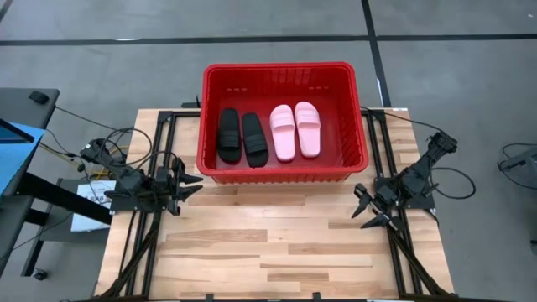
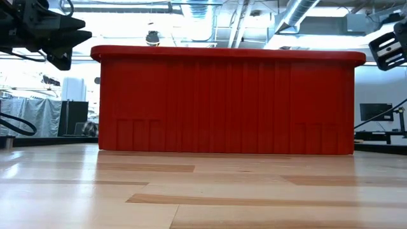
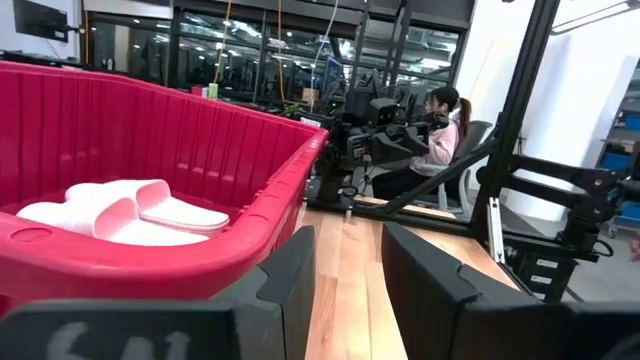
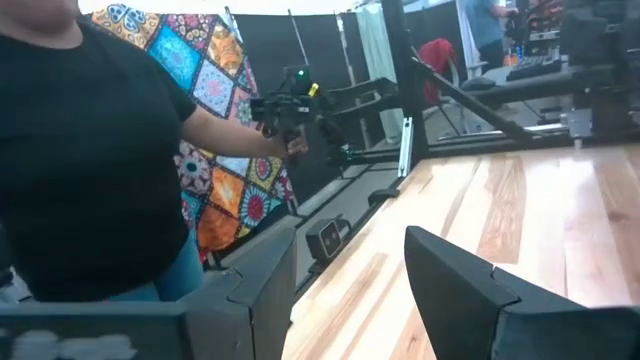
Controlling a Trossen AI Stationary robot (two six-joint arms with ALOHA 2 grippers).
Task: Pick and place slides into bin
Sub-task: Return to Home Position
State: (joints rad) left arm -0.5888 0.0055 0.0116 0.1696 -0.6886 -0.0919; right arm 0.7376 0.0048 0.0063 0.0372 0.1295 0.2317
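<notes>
The red bin [image 1: 281, 172] stands at the table's far middle. Inside it lie two black slides [image 1: 242, 137] on the left and two pink slides [image 1: 297, 130] on the right, all flat on the bin's floor. The pink slides also show in the left wrist view [image 3: 120, 212]. My left gripper [image 1: 191, 185] is open and empty, near the bin's near left corner. My right gripper [image 1: 366, 214] is open and empty, off the bin's near right corner. In the low view the bin's near wall [image 2: 226, 102] hides the slides.
Black metal frames [image 1: 164, 151] run along the table's left and right sides. Bare wooden table [image 1: 277, 243] lies in front of the bin. A person in a black shirt [image 4: 90, 150] stands beyond the table's edge in the right wrist view; another person sits far off [image 3: 435, 130].
</notes>
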